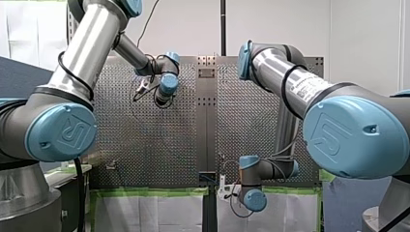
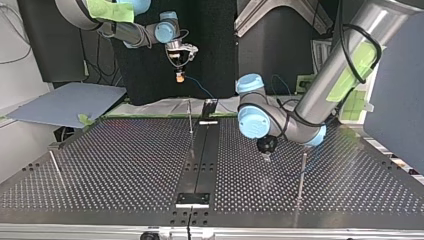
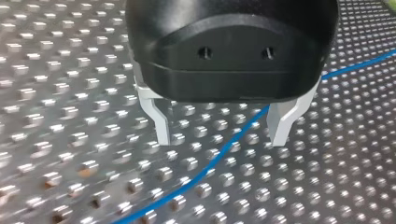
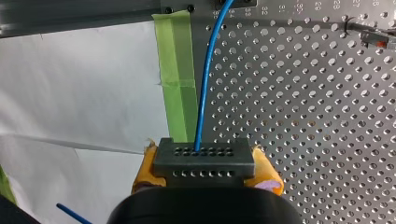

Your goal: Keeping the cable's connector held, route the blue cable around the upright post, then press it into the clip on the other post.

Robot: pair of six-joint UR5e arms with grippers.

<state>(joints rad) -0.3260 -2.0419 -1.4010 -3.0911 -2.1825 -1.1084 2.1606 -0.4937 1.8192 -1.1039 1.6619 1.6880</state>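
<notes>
One blue cable (image 4: 205, 84) is being shown: thin, smooth and bright blue, running out of a single dark grey block connector (image 4: 204, 156) whose face is being marked by two rows of small holes. The connector is being clamped by its sides between the two yellow pads (image 4: 144, 172) of my right gripper (image 4: 204, 164), closed down to the width of the block. In the top view this gripper is being held in the air past the counter (image 2: 125, 160), at 12 o'clock from its middle, and the cable is being trailed from it toward 4 o'clock, down to the counter's far edge.

In the left wrist view the cable is lying flat on the perforated counter and is being straddled by the two metal fingers (image 3: 161, 123) of my left gripper (image 3: 222, 128), spread wide with nothing gripped. The cable is passing nearer one finger than the other.

Three thin upright posts are being counted in the top view: one (image 2: 190, 120) at 12 o'clock, one (image 2: 302, 172) at 3 o'clock just beside my left gripper, and one (image 2: 56, 167) at 9 o'clock. Which post is carrying the clip cannot be told.
</notes>
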